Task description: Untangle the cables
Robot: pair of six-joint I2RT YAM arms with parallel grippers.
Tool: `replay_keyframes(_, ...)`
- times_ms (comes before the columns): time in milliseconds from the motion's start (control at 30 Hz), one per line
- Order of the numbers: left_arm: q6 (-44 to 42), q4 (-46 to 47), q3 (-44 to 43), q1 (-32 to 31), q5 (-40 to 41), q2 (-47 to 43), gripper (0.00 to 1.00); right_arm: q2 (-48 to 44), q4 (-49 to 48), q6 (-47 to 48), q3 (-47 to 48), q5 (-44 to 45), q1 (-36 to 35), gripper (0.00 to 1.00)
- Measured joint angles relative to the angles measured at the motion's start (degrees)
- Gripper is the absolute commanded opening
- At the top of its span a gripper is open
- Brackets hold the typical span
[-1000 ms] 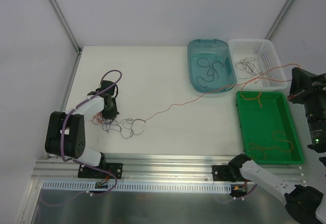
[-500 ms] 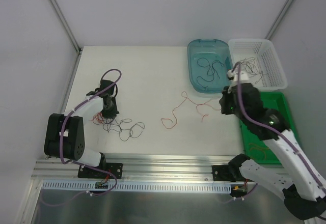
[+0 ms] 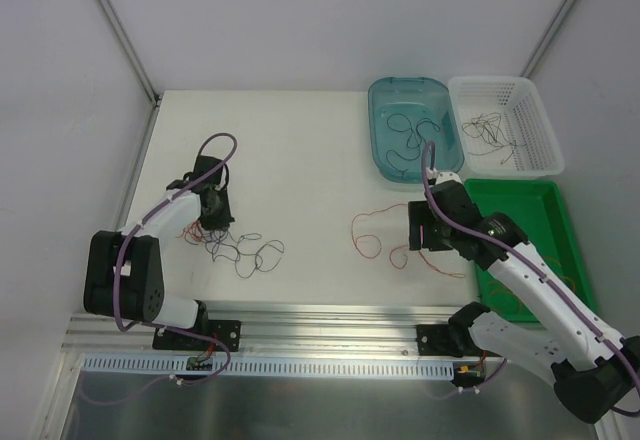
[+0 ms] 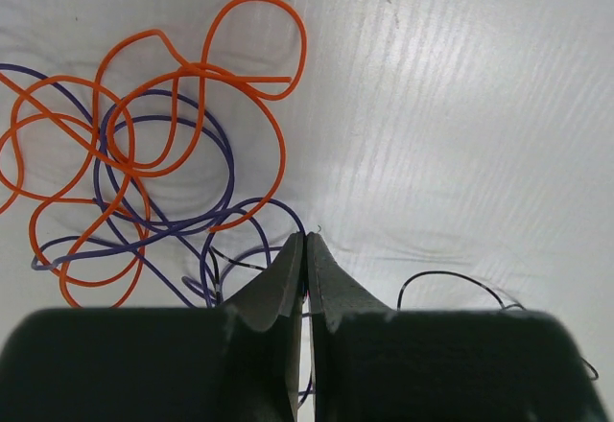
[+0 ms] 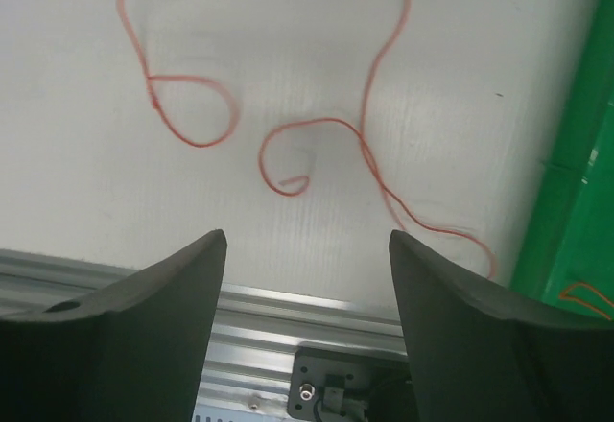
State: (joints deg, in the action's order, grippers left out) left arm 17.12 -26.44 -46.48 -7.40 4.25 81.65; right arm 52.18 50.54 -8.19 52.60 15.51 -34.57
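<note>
White table, walled on three sides, arm bases on the near rail.

Near zone, 8 o'clock: the remaining tangle of cables lies flat on the bare surface. The left gripper stands at its far-left edge with its fingers pressed together. Whether a strand is caught between them cannot be told. Its wrist view shows orange and purple strands looped through one another, with a black strand off to one side.

Near zone, 5 o'clock: one red cable lies loose and alone, just beside the green tray. The right gripper hovers above it, fingers spread wide, holding nothing.

Far zone, 1 to 2 o'clock: a teal bin and a white basket, each holding a few dark strands.

Assessment: the strands appear very light, limp and springy, and are likely to slip from a loose pinch and drag their neighbours along. The best hold is judged to be a free end or an outer loop clear of any crossing, pinched square at the fingertips. The red cable should be taken at the hooked end nearest the fingers.
</note>
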Motion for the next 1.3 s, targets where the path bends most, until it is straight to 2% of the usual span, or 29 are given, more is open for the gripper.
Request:
replay_keyframes(133, -0.09, 0.07, 0.00, -0.15, -1.20, -1.92, 0.01, 1.95, -4.55, 1.99, 0.02, -5.27, -2.19, 0.87)
replay_keyframes(300, -0.31, 0.57, 0.00, -1.05, -2.43, -5.09, 0.11, 11.82, -9.68, 2.23, 0.46, -6.45, -7.37, 1.00)
replay_keyframes(333, -0.39, 0.72, 0.02, -1.29, -2.64, -5.79, 0.13, 14.16, -10.36, 1.57, 0.52, -5.84, -7.85, 0.97)
replay_keyframes(433, -0.50, 1.20, 0.24, -1.64, -2.89, -7.74, 0.18, 19.71, -10.99, -1.84, 0.52, -1.68, -8.20, 0.97)
replay_keyframes(600, -0.72, 1.62, 0.46, -1.64, -3.85, -9.46, 0.21, 23.47, -11.76, -8.39, 0.37, 5.11, -8.07, 0.97)
replay_keyframes(833, -1.14, 1.79, 0.46, -1.64, -5.27, -9.57, 0.22, 31.65, -17.55, -9.57, -0.44, 5.95, -7.48, 0.97)
replay_keyframes(1000, -1.29, 1.81, 0.46, -1.64, -5.64, -9.81, 0.22, 40.30, -17.09, -10.32, 1.51, 8.55, -7.28, 0.97)
replay_keyframes(1300, -1.33, 1.90, 0.46, -1.64, -5.75, -9.88, 0.22, 42.07, -14.53, -14.14, 4.09, 13.64, -2.45, 0.97)
